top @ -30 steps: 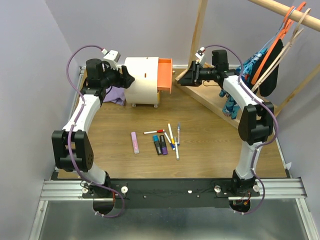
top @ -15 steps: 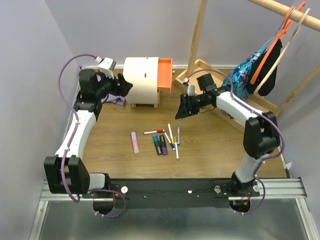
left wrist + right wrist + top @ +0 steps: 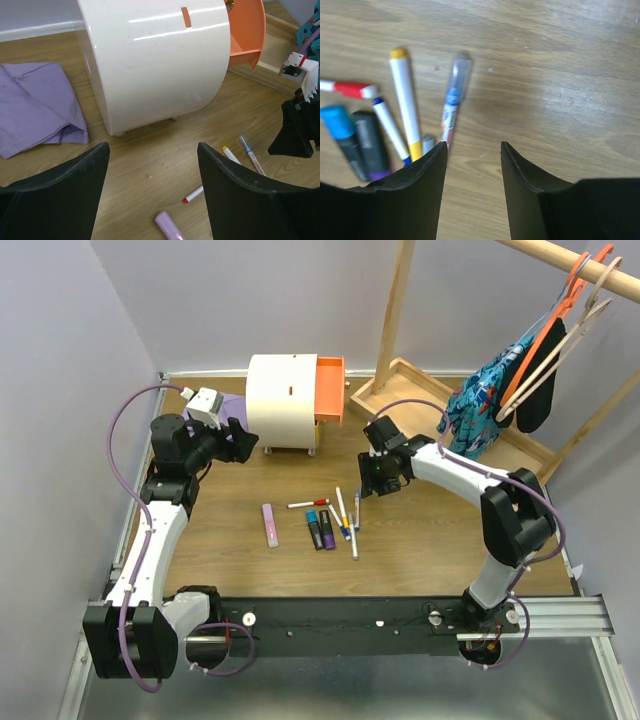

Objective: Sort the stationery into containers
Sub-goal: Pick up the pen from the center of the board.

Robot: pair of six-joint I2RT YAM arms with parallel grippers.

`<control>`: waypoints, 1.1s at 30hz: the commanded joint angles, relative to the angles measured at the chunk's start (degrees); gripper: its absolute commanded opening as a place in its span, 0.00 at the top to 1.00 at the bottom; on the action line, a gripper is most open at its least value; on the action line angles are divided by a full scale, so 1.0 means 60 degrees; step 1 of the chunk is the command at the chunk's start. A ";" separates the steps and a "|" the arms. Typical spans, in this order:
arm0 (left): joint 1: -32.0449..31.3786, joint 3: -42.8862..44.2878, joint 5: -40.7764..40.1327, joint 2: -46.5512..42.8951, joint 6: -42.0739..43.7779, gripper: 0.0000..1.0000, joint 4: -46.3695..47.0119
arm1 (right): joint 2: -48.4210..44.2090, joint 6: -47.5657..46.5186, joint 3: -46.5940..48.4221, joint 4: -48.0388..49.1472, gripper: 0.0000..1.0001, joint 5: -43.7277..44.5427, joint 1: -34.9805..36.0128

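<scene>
Even bright light, glare streaks on chest point(image 3: 150, 60), right wrist view soft, possibly motion blur

chest point(image 3: 283, 400) cream-white | drawer point(image 3: 329, 390) orange | bar point(image 3: 270, 525) pink | cloth point(image 3: 35, 107) purple | garment point(image 3: 480, 400) blue patterned | table point(image 3: 430, 530) wood-brown

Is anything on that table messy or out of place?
Yes: the pens and markers lie scattered at crossed angles mid-table, the orange drawer juts out of the white chest, and a purple cloth lies rumpled beside it. Nothing looks broken.
</scene>
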 commanded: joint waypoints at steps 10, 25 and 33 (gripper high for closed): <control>0.0649 -0.0770 -0.0295 -0.0537 -0.0229 0.20 0.0069 | 0.1671 0.0889 0.1067 0.0172 0.49 0.0864 0.0306; 0.0796 -0.0859 -0.0339 -0.0465 -0.0390 0.20 0.0083 | 0.2667 0.1109 0.0980 -0.0091 0.70 0.0952 0.0804; 0.0796 -0.0771 -0.0061 -0.0260 -0.0610 0.20 0.0200 | 0.1064 0.0657 0.0351 -0.0414 1.00 0.1333 0.0965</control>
